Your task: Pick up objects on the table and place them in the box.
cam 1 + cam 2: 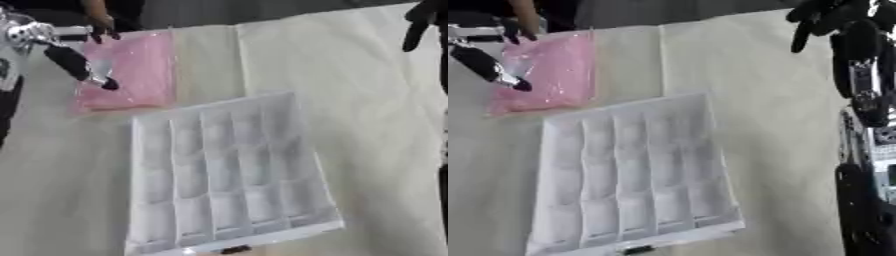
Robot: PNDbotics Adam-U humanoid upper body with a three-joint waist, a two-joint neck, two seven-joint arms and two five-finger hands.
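1. Left eye view: A white box with rows of compartments sat on the cloth-covered table, near its front edge, and every compartment that showed looked empty. A pink bag lay flat beyond the box, toward the table's far left corner. The left hand reached in from the left with a straight finger holding its tip above the bag, not grasping it. A person's hand touched the bag's far edge.

2. Right eye view: The right hand hung above the far right corner, holding nothing; whether its fingers were released or curled I cannot tell. The bag was close to the box.

3. Progress: Judging by the empty box, nothing had yet been placed. The bag remained to be lifted and set inside.
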